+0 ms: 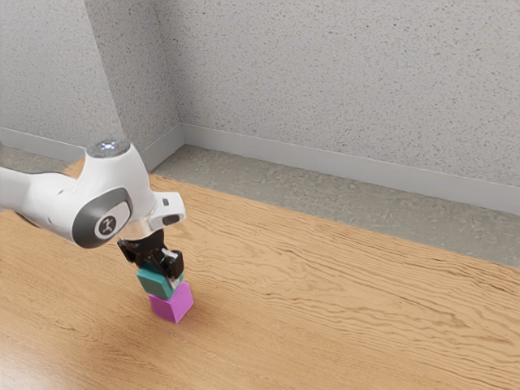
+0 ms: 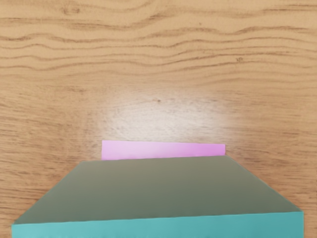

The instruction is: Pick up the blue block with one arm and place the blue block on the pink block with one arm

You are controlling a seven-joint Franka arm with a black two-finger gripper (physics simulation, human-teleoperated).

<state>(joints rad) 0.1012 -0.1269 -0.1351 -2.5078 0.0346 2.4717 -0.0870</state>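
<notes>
Fingers (image 1: 154, 262) stand clamped on the blue block (image 1: 153, 283), one on each of two opposite sides near its top, in the lower left of the exterior frame. The block sits directly over the pink block (image 1: 174, 304) and looks to be touching it, though I cannot tell whether its weight is already on the pink one or it hangs a hair above. Both are on the wooden worktop (image 1: 325, 309).

In the wrist view the blue block (image 2: 158, 198) lies across the lower part of the frame, just under the hand, and a thin strip of the pink block (image 2: 163, 150) shows past its far edge.

As for handling, I judge the block light and rigid: a small, hard cube with flat, smooth faces. It will not crush, but it could slide if pinched off-centre. The best hold is the present one — two parallel side faces, fingers square to them, low enough to be steady.

It is a cube, so it has no long axis. It stands level, top face up. Its far edge runs at a slight angle to the pink block's edge, so the two are turned not quite the same way — corner-on to the exterior camera, with the blue one seeming slightly shifted toward the upper left.
</notes>
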